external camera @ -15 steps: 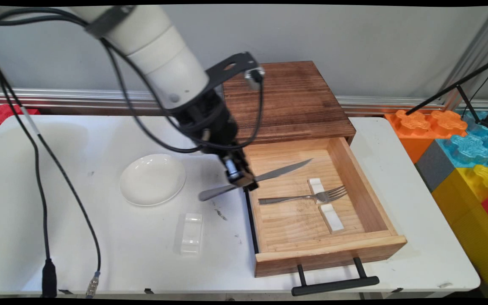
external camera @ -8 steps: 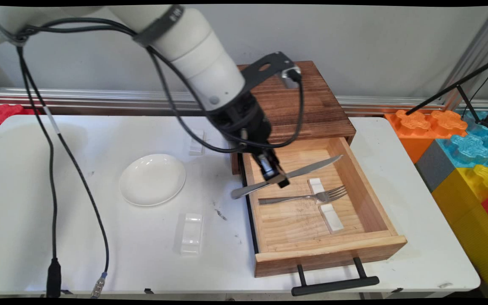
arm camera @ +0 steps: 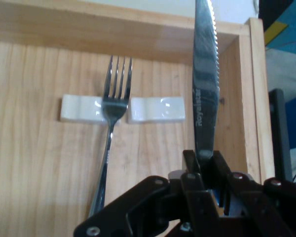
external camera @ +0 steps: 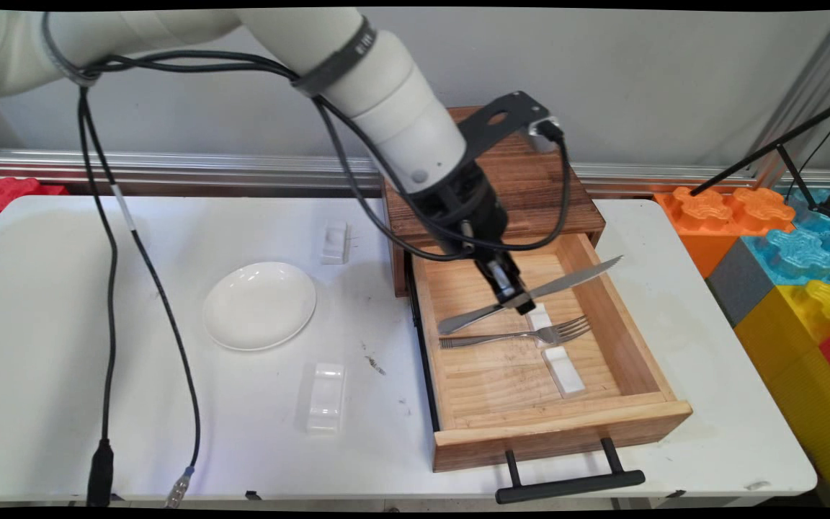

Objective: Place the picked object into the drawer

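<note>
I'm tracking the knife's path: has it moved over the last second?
Yes. Held in the gripper, the knife has travelled rightward from over the drawer's left wall to above the fork inside.

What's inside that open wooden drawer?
In the drawer a fork lies with its neck across white rests. The gripper holds a knife above them. The part under the dark wooden top is hidden.

Gripper clamped on knife, held above open wooden drawer; blade points to 2 o'clock, out over the drawer's right wall. Fork lies in the drawer just at 6 o'clock of the gripper, across a white rest. White plate on table, well apart at 9 o'clock.
</note>
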`<state>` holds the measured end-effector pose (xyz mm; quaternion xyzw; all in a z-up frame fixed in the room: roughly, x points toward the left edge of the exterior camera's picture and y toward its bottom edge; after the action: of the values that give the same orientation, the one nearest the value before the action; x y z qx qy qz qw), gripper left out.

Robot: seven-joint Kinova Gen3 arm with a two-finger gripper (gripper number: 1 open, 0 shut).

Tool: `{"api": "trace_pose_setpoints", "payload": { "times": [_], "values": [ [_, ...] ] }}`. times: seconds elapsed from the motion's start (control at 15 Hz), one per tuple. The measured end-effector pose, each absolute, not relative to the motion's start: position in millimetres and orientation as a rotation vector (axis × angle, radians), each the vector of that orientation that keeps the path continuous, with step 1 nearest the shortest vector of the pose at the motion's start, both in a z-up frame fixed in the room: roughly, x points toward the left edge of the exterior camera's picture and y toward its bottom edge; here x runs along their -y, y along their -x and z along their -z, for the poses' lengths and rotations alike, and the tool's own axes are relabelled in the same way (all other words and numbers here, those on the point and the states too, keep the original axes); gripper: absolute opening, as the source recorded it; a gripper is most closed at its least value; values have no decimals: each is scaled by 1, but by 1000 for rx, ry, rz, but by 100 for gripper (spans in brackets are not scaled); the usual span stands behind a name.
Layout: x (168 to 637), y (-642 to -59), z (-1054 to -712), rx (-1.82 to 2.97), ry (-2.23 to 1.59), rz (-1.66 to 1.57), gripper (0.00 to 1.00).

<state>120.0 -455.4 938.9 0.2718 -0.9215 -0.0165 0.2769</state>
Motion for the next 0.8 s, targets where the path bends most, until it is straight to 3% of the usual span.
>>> {"api": "trace_pose_setpoints", "payload": {
  "times": [0.8],
  "values": [
    [476,-80,-911,2430,-715,31,0]
  ]
}}
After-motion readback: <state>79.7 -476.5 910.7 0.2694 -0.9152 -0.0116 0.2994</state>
